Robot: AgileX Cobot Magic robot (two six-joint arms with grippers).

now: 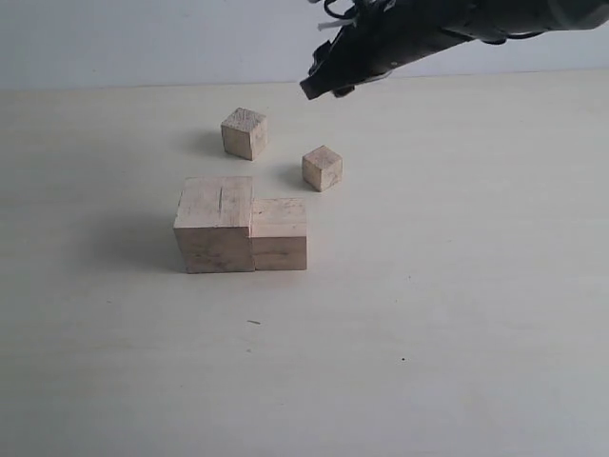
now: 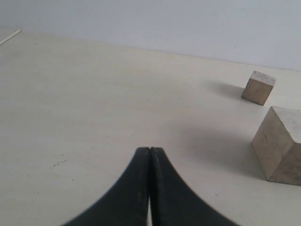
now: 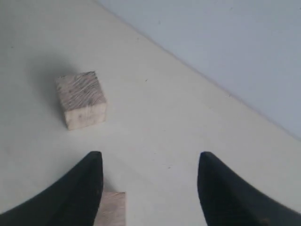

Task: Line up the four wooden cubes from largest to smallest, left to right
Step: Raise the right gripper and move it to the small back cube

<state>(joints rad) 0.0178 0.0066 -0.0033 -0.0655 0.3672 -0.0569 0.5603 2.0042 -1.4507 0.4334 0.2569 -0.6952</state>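
Observation:
The four wooden cubes sit on the pale table. The largest cube (image 1: 216,224), with a dark crack on top, touches the second cube (image 1: 279,233) on its right. Behind them stand the third cube (image 1: 245,132) and, to its right, the smallest cube (image 1: 323,168), both apart. My right gripper (image 1: 319,84) hovers above the table behind the smallest cube. In its wrist view the right gripper (image 3: 148,157) is open and empty, with the third cube (image 3: 81,99) ahead and a cube corner (image 3: 112,207) by one finger. My left gripper (image 2: 150,149) is shut, with the largest cube (image 2: 281,145) and third cube (image 2: 258,87) off to one side.
The table (image 1: 428,314) runs back to a light blue wall (image 1: 143,38). The left arm does not show in the exterior view.

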